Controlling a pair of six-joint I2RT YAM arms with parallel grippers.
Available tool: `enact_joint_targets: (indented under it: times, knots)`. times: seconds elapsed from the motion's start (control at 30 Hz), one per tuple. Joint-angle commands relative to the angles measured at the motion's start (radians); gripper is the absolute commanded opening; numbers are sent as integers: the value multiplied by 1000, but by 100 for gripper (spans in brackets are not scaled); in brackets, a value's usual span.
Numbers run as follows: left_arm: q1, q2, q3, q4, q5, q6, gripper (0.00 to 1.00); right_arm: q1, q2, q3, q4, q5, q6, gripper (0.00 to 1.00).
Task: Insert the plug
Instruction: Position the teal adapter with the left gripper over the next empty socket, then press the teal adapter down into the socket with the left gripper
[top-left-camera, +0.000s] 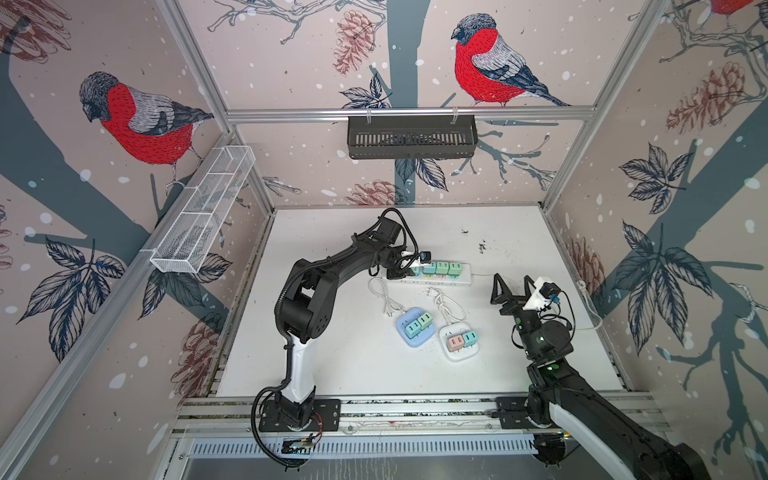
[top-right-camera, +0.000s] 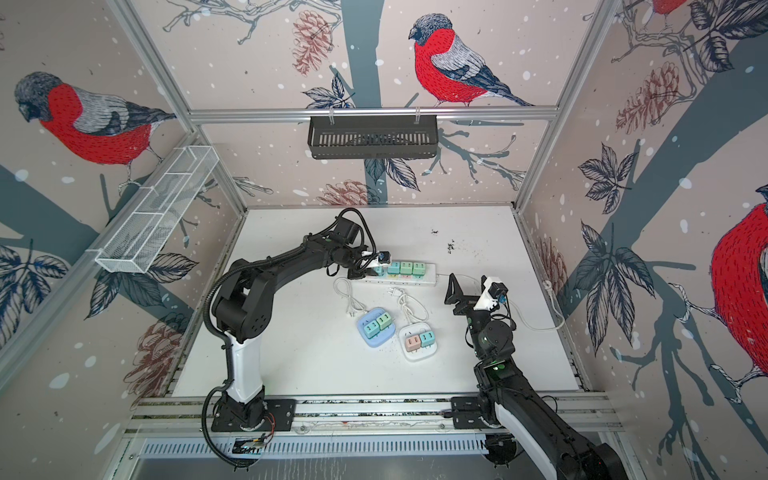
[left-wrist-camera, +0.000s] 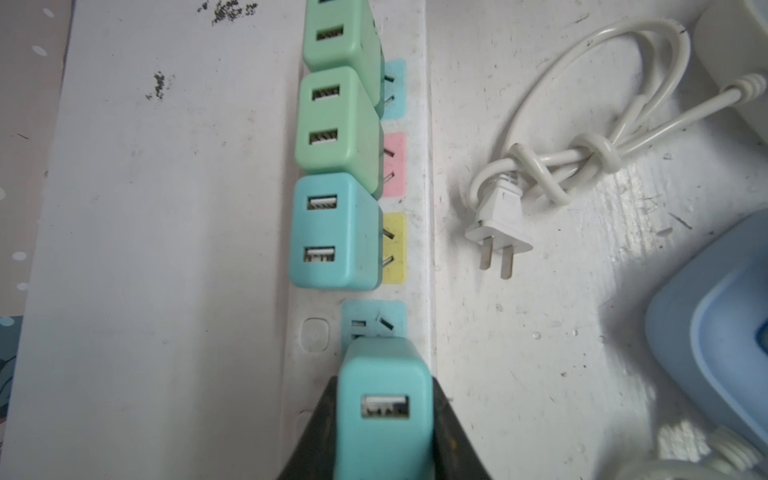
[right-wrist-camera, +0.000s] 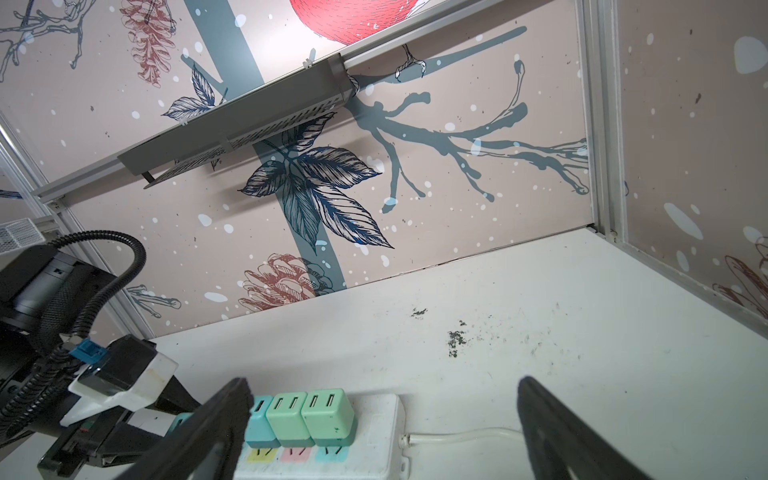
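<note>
A white power strip (top-left-camera: 462, 281) (top-right-camera: 428, 280) (left-wrist-camera: 415, 166) (right-wrist-camera: 374, 449) lies at the middle back of the table. One blue and two green plugs stand in it in a row. My left gripper (top-left-camera: 411, 272) (top-right-camera: 376, 270) (left-wrist-camera: 384, 399) is shut on a teal plug (left-wrist-camera: 382, 415) at the strip's left end. The plug sits over the blue socket (left-wrist-camera: 374, 322) and covers part of it; its prongs are hidden. My right gripper (top-left-camera: 512, 286) (top-right-camera: 467, 286) (right-wrist-camera: 382, 386) hangs open beside the strip's right end, holding nothing.
In front of the strip lie a blue socket block (top-left-camera: 415, 328) and a white one (top-left-camera: 459, 343), each with two plugs, and their knotted white cords (left-wrist-camera: 582, 153). A black basket (top-left-camera: 411, 137) hangs on the back wall, a white mesh one (top-left-camera: 203, 212) on the left wall.
</note>
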Motion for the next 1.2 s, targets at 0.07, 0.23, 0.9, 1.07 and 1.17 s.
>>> enact_joint_targets:
  times: [0.07,0.23,0.9,1.07,1.17]
  knots:
    - [6,26,36,-50,35,29,0,-1,-2,-97,40,-10,-1,100]
    - [6,42,59,-69,51,41,0,-1,-1,-97,40,-12,-2,99]
    - [24,152,212,-196,164,62,0,-1,-1,-97,40,-14,-3,100]
    - [29,163,230,-190,206,36,0,-2,-3,-96,39,-15,-3,99]
    - [32,170,242,-186,222,17,0,-2,-2,-97,40,-15,-3,99]
